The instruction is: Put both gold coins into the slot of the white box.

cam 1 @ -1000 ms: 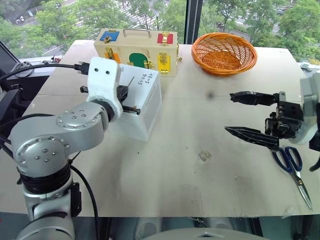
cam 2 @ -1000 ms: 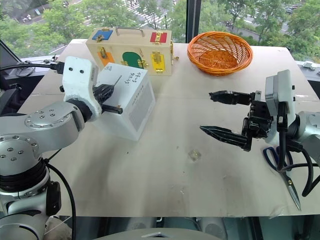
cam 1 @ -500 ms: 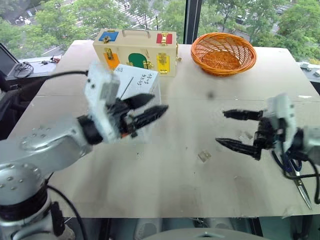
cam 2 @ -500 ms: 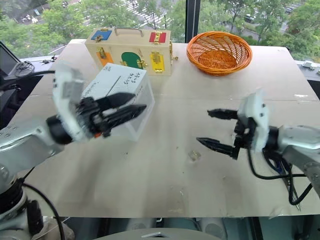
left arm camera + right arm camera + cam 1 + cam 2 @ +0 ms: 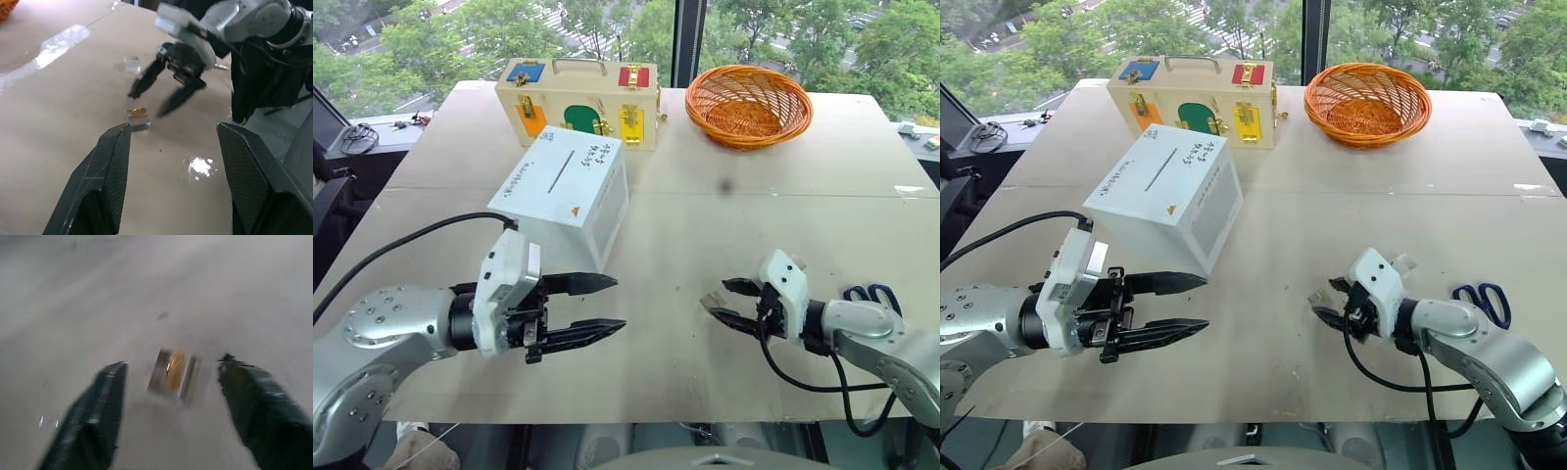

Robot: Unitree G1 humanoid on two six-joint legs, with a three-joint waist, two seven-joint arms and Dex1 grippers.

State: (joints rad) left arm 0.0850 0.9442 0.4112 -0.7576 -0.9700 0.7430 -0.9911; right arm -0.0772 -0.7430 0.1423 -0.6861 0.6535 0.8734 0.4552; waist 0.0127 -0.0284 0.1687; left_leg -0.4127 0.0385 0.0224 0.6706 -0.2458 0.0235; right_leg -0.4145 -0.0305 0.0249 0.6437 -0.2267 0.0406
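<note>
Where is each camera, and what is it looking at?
Left and right eye views: on the head, looking down over the table; both arms show.
Left wrist view: on the left arm, between the left gripper fingers toward the right gripper and a gold coin.
Right wrist view: on the right arm, fingers open around that gold coin.
Both wrist views share the coin.

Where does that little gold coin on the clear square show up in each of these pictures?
Left eye view: the gold coin is a tiny glint at the right gripper tips.
Right eye view: same spot, too small to make out clearly.
Left wrist view: the coin lies on the clear square, before the right gripper.
Right wrist view: the coin lies between the two open fingers.
Shared landmark: the right gripper.
</note>
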